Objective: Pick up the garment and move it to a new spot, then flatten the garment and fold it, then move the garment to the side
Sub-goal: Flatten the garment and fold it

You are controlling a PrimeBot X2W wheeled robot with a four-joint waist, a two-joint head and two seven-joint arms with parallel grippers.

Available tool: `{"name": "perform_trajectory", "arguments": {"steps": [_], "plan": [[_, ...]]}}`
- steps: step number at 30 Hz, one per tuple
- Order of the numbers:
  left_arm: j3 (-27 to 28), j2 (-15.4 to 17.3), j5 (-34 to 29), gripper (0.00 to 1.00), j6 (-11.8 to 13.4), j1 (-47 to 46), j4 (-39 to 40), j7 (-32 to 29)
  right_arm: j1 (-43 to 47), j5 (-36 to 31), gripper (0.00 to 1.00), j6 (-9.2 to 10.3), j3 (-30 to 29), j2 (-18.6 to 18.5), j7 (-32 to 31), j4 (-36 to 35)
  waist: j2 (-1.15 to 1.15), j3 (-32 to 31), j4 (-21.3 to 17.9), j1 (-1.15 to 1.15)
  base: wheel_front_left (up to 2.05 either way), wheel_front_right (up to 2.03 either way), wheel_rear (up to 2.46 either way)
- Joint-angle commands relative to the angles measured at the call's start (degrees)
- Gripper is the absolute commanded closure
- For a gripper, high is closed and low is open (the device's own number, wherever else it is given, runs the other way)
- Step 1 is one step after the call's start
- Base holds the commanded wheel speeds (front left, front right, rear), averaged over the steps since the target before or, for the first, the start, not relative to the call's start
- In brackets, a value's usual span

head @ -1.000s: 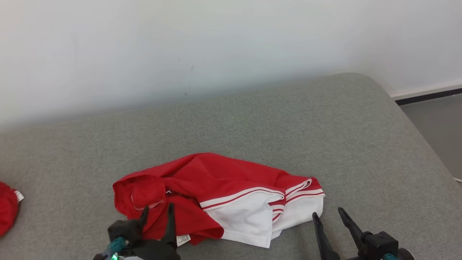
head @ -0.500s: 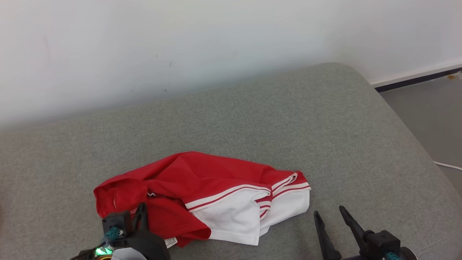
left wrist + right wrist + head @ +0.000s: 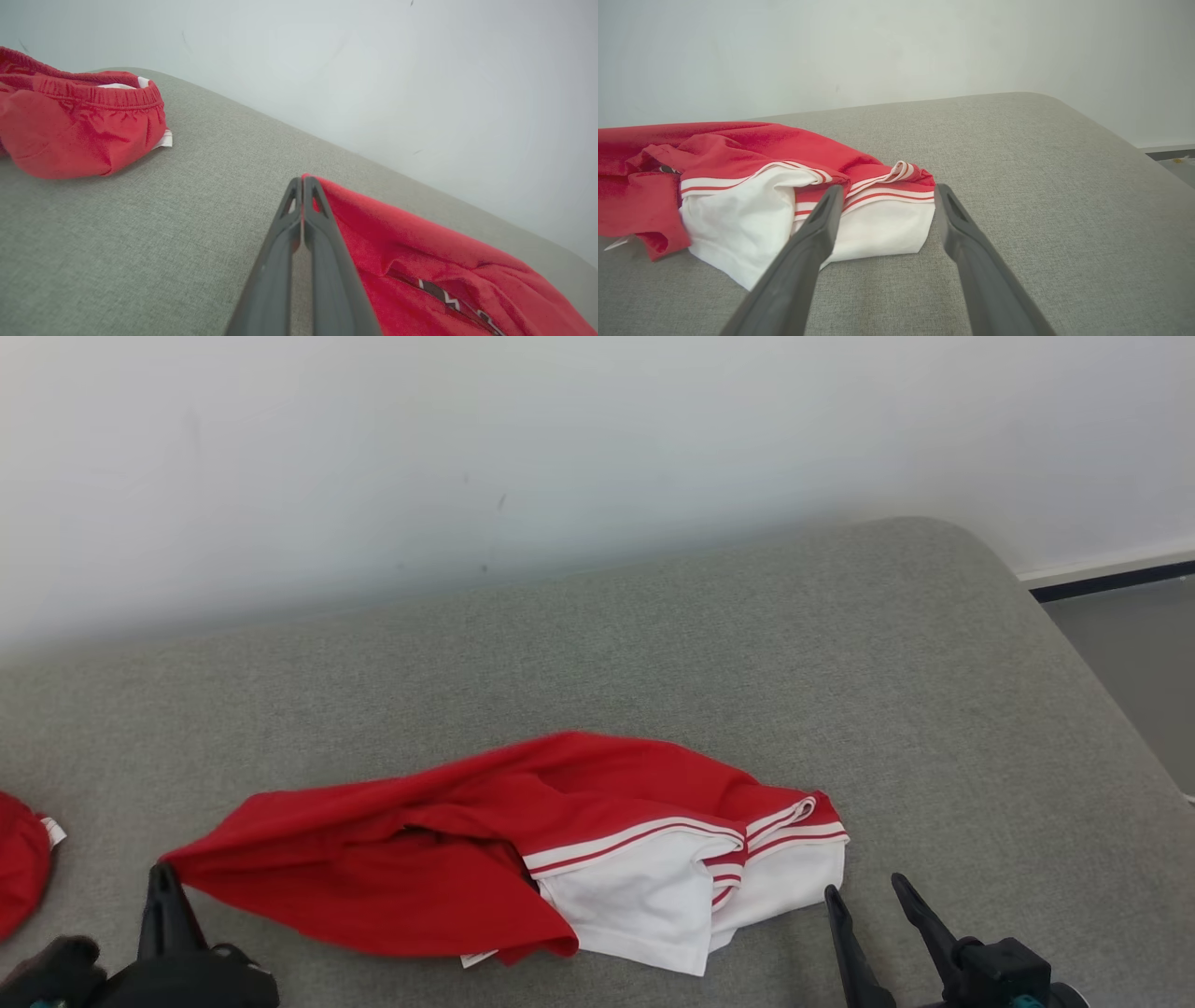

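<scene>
There is one shirt (image 3: 467, 859), one pair of shorts (image 3: 19, 859) and two hands.

The shirt lies low in the middle of the grey bed (image 3: 653, 644), near its front edge. It is soft and crumpled, mostly red, with a white end and thin red and white stripes. One red corner stretches out to a point on the left.

The left hand (image 3: 161, 877) is low on the left with its long dark fingers pointing up. In the left wrist view the left hand (image 3: 302, 179) has its fingers pressed tight together, pinching that red corner of the shirt (image 3: 420, 252) at the tips.

The right hand (image 3: 864, 887) is low on the right, just beside the white end. In the right wrist view the right hand (image 3: 888, 189) has its fingers spread wide and holds nothing, with the shirt (image 3: 738, 149) in front of it.

The shorts (image 3: 70, 126) are red with a bunched, stretchy edge. They lie far to the left, well apart from the shirt.

The bed (image 3: 140, 233) is a rough woven cloth with a round corner. Behind it is a plain white wall (image 3: 560, 429).
</scene>
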State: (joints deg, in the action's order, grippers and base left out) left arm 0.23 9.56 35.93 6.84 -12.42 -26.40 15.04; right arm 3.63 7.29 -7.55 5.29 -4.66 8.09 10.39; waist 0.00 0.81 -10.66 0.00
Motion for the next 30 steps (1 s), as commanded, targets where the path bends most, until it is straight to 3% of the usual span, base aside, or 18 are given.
{"name": "perform_trajectory", "arguments": {"steps": [1,7,12,18,22,30], "plan": [[1.99,-0.20,2.69,1.00,-0.60,2.87,3.13,-0.34,0.66,-0.31,0.00,0.12,-0.30,0.15,-0.05,-0.40,0.00,-0.01,1.03,0.00,0.00,0.00,0.00],[4.07,-0.91,8.47,1.00,-2.36,8.70,9.67,-4.46,0.82,-0.22,0.00,0.12,-0.91,-0.03,-0.33,-1.26,0.00,1.05,2.49,0.00,0.00,0.00,0.00],[3.01,-2.26,9.01,1.00,-3.49,9.72,12.22,-4.14,-1.40,0.94,0.00,0.12,-1.05,-0.64,-2.74,-1.88,0.00,2.37,3.29,0.00,0.00,0.00,0.00],[1.08,-2.77,6.97,1.00,-4.69,7.71,14.17,-2.66,-5.37,2.19,0.00,0.12,1.05,-1.15,-9.61,-2.00,0.00,4.65,4.85,0.00,0.00,0.00,0.00],[-3.62,-3.25,3.19,1.00,-5.57,8.08,14.59,-2.35,-6.73,2.47,0.00,0.12,0.90,0.41,-14.33,-0.87,0.00,6.62,6.67,0.00,0.00,0.00,0.00],[-6.44,-4.63,0.70,1.00,-4.95,7.62,13.65,-1.00,-8.00,2.59,0.00,0.12,1.49,1.69,-16.77,0.61,0.00,8.01,9.22,0.00,0.00,0.00,0.00]]}}
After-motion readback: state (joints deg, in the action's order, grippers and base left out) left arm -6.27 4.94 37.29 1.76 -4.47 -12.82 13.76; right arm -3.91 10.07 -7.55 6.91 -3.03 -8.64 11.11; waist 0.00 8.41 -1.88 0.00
